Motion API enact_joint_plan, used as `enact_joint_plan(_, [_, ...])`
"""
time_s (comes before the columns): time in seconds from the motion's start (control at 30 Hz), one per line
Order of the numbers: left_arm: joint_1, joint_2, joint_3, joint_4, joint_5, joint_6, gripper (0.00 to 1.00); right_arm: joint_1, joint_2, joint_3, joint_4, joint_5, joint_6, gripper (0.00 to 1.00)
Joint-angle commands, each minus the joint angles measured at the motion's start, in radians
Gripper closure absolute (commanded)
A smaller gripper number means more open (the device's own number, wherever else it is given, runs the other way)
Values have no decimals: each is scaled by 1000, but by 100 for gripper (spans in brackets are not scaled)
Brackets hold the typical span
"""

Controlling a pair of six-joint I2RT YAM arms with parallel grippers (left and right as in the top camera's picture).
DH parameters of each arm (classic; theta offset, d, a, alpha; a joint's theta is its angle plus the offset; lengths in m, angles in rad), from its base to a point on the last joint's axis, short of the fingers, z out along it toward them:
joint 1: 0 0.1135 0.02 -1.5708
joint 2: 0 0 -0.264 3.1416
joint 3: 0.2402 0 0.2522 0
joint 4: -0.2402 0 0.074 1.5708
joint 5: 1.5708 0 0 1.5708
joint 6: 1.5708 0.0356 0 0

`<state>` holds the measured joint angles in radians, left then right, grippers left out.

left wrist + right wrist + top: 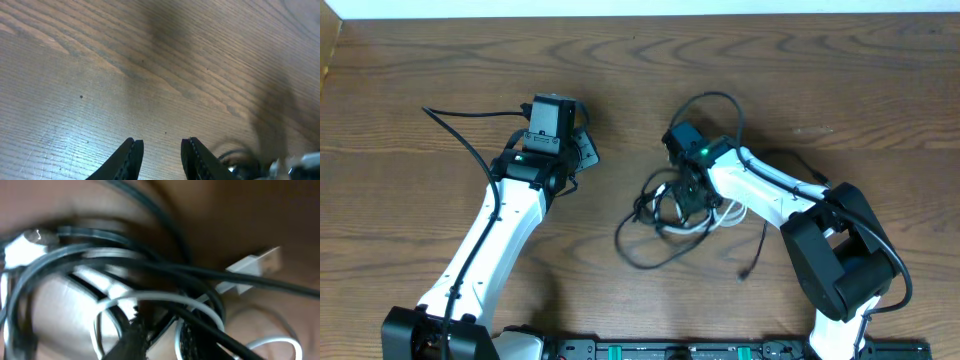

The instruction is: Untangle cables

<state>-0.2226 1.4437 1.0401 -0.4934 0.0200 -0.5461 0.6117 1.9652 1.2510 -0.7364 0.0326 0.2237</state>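
Observation:
The cables (665, 218) lie in a knot of black and white cords at the table's middle. One black loop (718, 100) reaches toward the front left. My right gripper (692, 198) is pushed down into the knot. In the right wrist view, black and white strands (150, 275) wrap around its fingers. The right gripper (160, 330) has its jaws a little apart, with a strand crossing the gap. A white flat plug (260, 262) lies just beyond. My left gripper (582, 150) hovers left of the knot. In its own view the left gripper (161, 142) stands open over bare wood, and blurred cables (235, 155) show at lower right.
A thick black robot wire (460, 135) runs along the left arm. A loose black cord end (750, 265) trails toward the front, beside the right arm's base (840, 260). The wooden table (440, 60) stretches to the left and back.

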Motion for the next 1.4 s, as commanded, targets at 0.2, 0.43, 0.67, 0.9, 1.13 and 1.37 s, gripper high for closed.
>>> enact_joint_plan(0.2, [3,-8,3,-13,-5,-2,67,-5,22,-23,473,4,-258,67])
enact_joint_plan(0.43, [3,-8,3,-45,-6,-2,67,14,17,-21,356,-61,-208,74])
enact_joint_plan(0.67, [3,-8,3,-45,-5,-2,67,-23,-13,-21,327,-20,-133,69])
enact_joint_plan(0.9, [3,-7,3,-45,-5,-2,60,-61,-63,-21,349,-13,-120,61])
enact_joint_plan(1.13, [3,-7,3,-45,-5,-2,59,-68,-37,-22,348,-8,-120,63])
enact_joint_plan(1.37, [3,-7,3,-45,-5,-2,59,-68,-14,-23,323,-9,-115,66])
